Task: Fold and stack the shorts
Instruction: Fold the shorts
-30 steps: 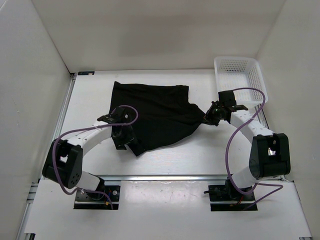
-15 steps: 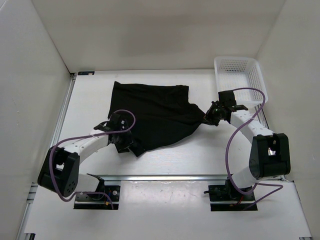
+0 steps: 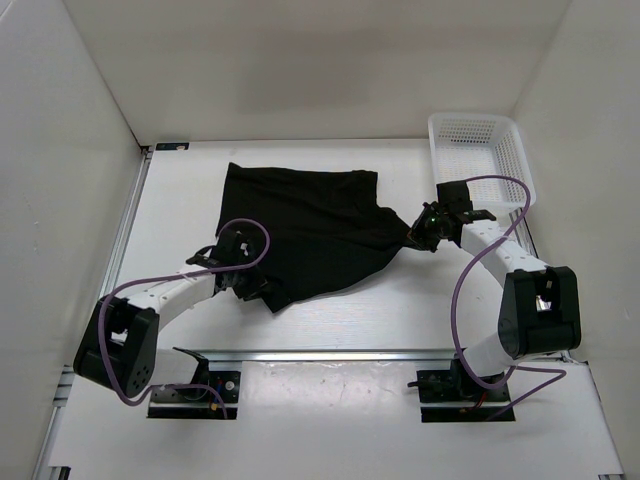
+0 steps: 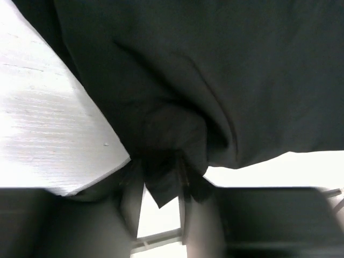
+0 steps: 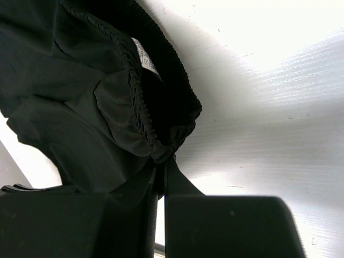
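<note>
Setting: white table (image 3: 180, 215) boxed in by three white walls (image 3: 300, 70), seen from above and behind the arms.
Top view, shorts (image 3: 310, 225): one black pair, spread rumpled across mid-table, drawn to a point at the right end and at the near left corner.
Top view, basket (image 3: 480, 150): one, white mesh, at the far right corner, apart from the cloth.
Top view, arms: two, white with black joints, each trailing one purple cable (image 3: 458, 290).
Top view, left gripper (image 3: 250, 285): low over the near left corner of the shorts, on the cloth's edge.
Top view, right gripper (image 3: 418, 232): at the right tip of the shorts, between cloth and basket.
Left wrist view, fingers (image 4: 131, 199): two, blurred, closing on a bunched fold of black cloth, one pointed flap hanging down between them.
Left wrist view, surroundings: dark cloth filling most of the frame, bare white table at left.
Right wrist view, fingers (image 5: 177, 185): pressed together, pinching the gathered waistband (image 5: 134, 91) at its bend.
Right wrist view, label (image 5: 144, 56): one, small and pale, just inside the waistband; lettering too small to read.
Right wrist view, surroundings: white table at right, shadowed beside the cloth.
</note>
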Available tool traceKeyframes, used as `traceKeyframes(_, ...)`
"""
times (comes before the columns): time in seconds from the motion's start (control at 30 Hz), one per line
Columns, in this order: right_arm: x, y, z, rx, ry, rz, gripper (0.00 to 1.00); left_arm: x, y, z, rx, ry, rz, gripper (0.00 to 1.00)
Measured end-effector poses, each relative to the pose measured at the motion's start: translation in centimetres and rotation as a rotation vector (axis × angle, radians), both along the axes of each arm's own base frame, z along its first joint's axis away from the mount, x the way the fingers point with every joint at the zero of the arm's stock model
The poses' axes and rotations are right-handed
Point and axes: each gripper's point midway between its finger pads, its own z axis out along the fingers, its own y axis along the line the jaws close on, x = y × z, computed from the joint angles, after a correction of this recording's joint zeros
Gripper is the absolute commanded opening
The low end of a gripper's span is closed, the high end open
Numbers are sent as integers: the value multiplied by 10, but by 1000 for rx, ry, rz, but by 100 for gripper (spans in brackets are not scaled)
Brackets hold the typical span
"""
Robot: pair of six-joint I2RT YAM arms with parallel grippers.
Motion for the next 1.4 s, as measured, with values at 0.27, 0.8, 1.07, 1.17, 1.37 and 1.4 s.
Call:
traceKeyframes(0.27, 0, 0, 0, -2, 0, 2, 0, 4, -3, 15, -55, -44, 12, 10)
traceKeyframes(0.8, -20, -22, -3, -35, 13, -6, 0, -67, 16, 81, -62, -29, -72, 10)
traceKeyframes(1.07, -51, -37, -14, -48, 58, -33, 0, -85, 38, 138, -26, -88, 20, 10)
traceKeyframes(1.17, -52, -37, 1, -44, 11, -30, 0, -69, 39, 173, -25, -173, 42, 10)
traceKeyframes(1.37, -44, -36, 25, -35, -36, -36, 0, -11, 39, 201, 50, -199, 93, 10)
traceKeyframes(1.4, -39, -36, 31, -33, -42, -37, 0, 2, 41, 203, 63, -201, 111, 10)
